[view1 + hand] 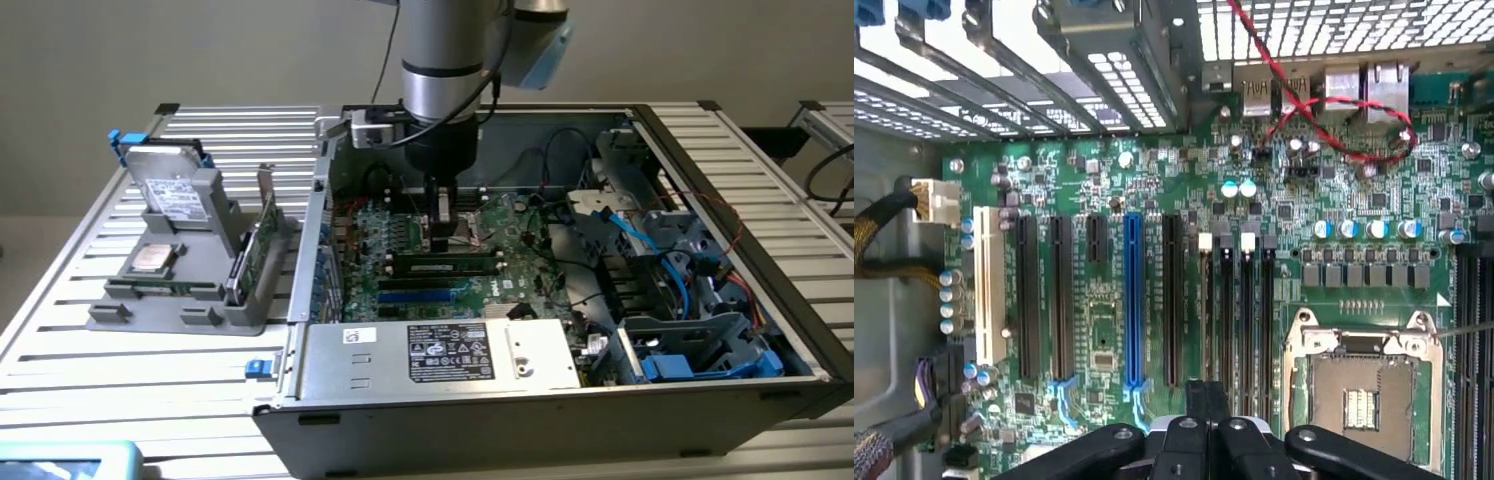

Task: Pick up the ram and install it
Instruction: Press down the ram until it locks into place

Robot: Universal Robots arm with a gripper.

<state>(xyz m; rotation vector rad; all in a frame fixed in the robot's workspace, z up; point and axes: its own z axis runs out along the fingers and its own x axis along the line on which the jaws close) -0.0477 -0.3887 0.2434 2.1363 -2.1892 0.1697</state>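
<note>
Your gripper (442, 238) is closed, its fingertips down on the ram (445, 267), which lies along a motherboard (514, 262) memory slot inside the open computer case (561, 405). Treat the ram as light, stiff and fragile; hold its long edges, never the chips.

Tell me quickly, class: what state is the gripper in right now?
Gripper: shut, down inside the computer case just above the ram sitting in the motherboard slots; whether it grips the ram cannot be told.

Silver arm (447, 45), black tool (443, 243), possibly grey cable.
</note>
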